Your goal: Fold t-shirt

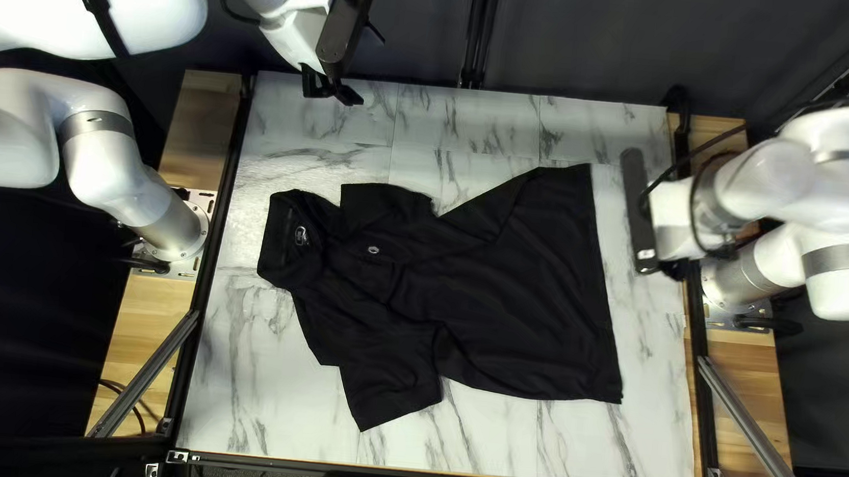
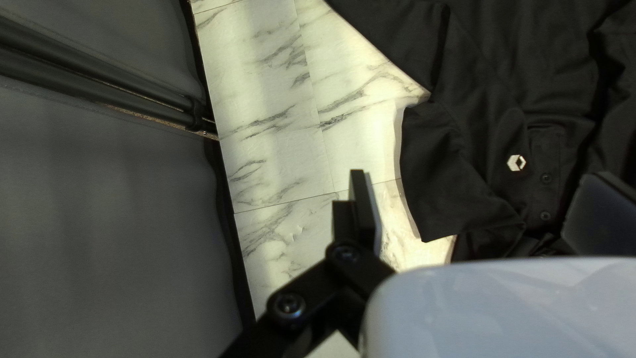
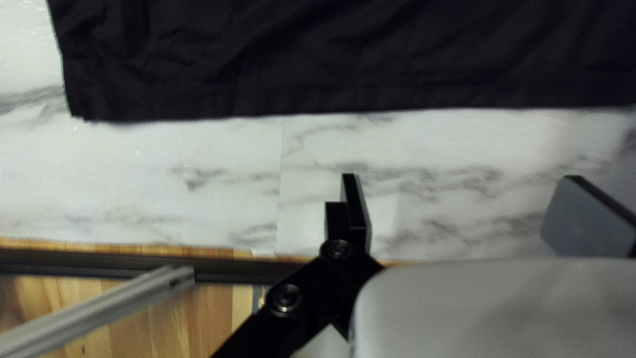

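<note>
Lying spread across our tabletop (image 1: 249, 377), the black polo shirt (image 1: 502, 286) has its hem (image 1: 603, 305) near our right gripper (image 1: 664, 267); those jaws and our left gripper's (image 1: 331, 89) both gape wide, holding nothing.

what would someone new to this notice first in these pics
The black shirt stands out first, spread across the middle of the pale marbled table, its collar toward the left of the top left view. Next come the white left arm and right arm on either side, and a small pale emblem near the shirt's buttons.
</note>
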Tool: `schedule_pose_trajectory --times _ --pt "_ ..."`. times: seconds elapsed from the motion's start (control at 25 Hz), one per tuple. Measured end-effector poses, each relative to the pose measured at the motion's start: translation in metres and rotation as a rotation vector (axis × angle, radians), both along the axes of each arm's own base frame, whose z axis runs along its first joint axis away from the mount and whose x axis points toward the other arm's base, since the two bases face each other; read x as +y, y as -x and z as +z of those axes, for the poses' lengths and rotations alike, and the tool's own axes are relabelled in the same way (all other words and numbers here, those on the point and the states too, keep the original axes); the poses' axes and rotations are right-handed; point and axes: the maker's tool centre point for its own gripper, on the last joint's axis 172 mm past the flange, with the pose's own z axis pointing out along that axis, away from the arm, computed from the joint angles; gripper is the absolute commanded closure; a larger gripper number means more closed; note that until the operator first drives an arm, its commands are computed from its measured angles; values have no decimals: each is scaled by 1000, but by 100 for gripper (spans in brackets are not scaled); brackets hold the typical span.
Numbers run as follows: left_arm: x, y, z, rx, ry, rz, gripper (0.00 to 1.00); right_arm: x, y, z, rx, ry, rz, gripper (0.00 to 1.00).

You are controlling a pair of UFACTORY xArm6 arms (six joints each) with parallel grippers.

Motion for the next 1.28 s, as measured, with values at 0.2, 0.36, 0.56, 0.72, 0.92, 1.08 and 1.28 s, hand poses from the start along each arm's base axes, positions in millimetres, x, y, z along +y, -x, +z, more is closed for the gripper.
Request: schedule_pose_trajectory --times 0.2,0.36,0.56,0.72,0.92,1.08,1.28 --pt "0 0 0 0 0 0 0 -7 9 79 -21 38 -28 0" --pt "0 0 0 0 0 0 0 -13 23 135 -15 47 -67 0" --pt "0 0 0 0 0 0 0 -23 45 165 -20 4 -138 0" --pt "0 0 0 0 0 0 0 -23 49 166 -23 -7 -143 0" --pt "0 0 0 0 0 0 0 -23 49 166 -23 -7 -143 0" --pt "0 0 0 0 0 0 0 -23 49 166 -23 -7 -143 0" --pt "0 0 0 0 0 0 0 -23 49 166 -23 -7 -143 0"
